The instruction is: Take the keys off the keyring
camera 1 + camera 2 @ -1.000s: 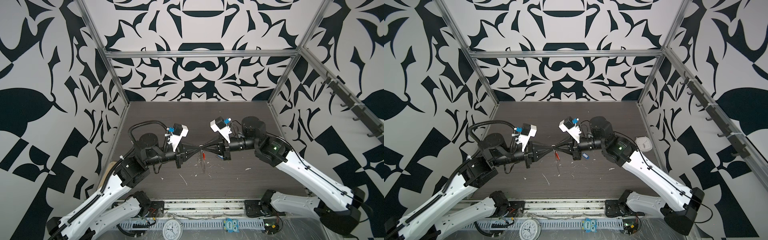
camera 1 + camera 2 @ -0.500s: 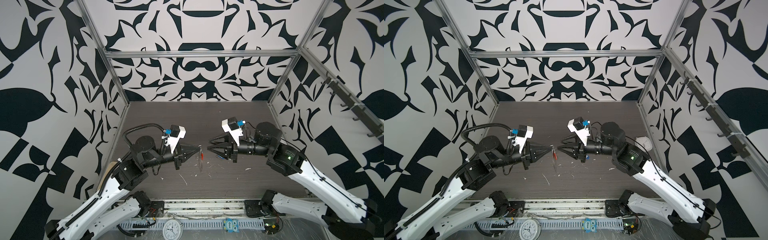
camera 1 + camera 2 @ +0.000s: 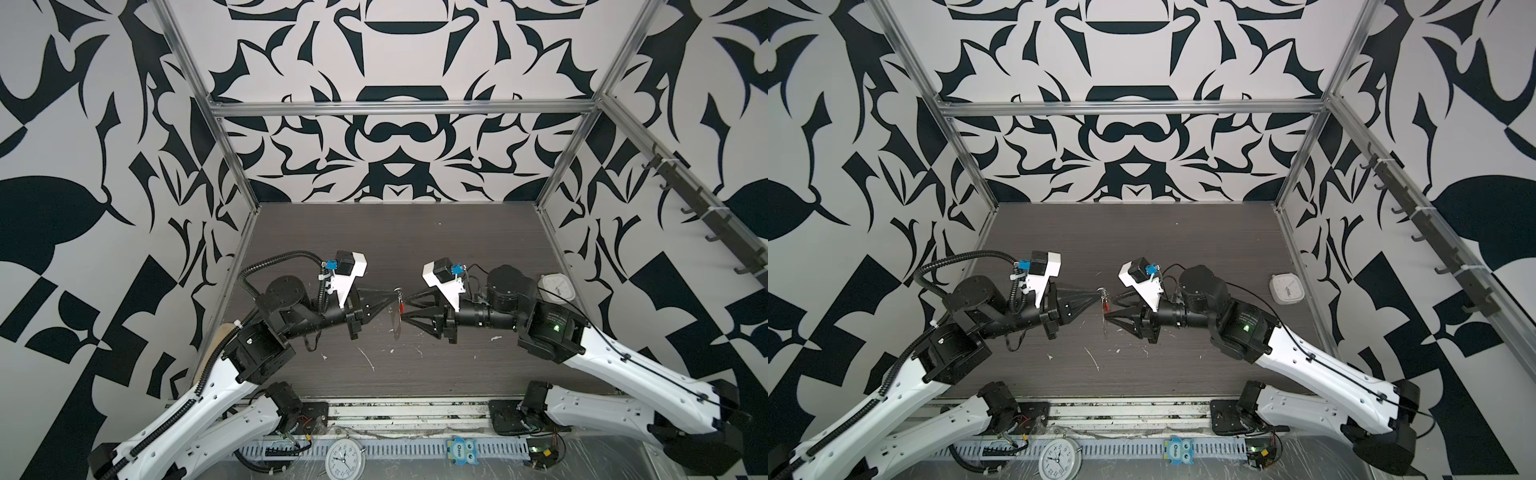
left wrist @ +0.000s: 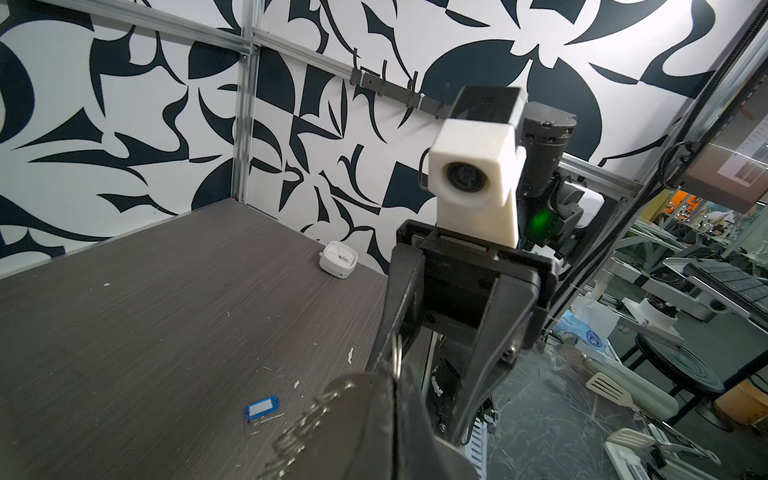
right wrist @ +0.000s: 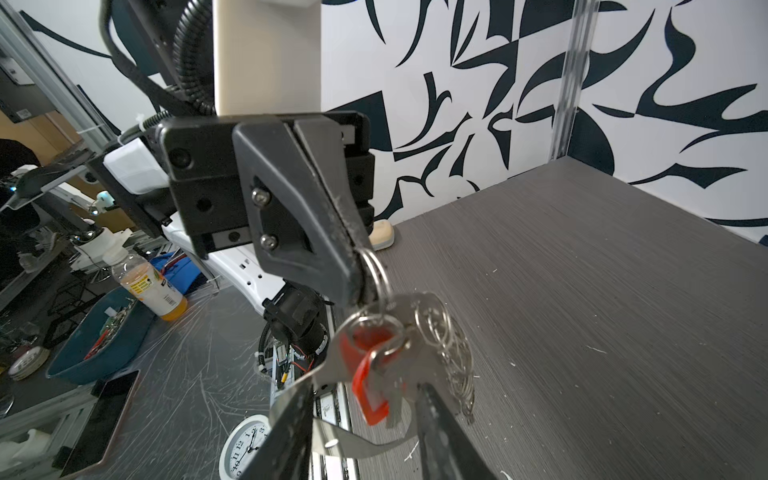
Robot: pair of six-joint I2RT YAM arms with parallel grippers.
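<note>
The chain of thin silvery metal rings [image 5: 446, 345] is being held aloft by its top ring in the closed black left gripper [image 3: 392, 292], with the red oblong plastic-tagged key [image 5: 368, 374] hanging from it. The bunch is being flanked by the parted jaws of the black right gripper [image 3: 405, 308]. The blue oblong plastic-tagged key [image 4: 262, 407] is lying loose on the dark wood-grain table [image 4: 166, 311].

Below me, the dark grey wood-grain tabletop [image 3: 415, 232] carried a blue oblong plastic key tag [image 4: 262, 407], a white square clock [image 3: 557, 286] and scattered white scuffs [image 3: 368, 359].
</note>
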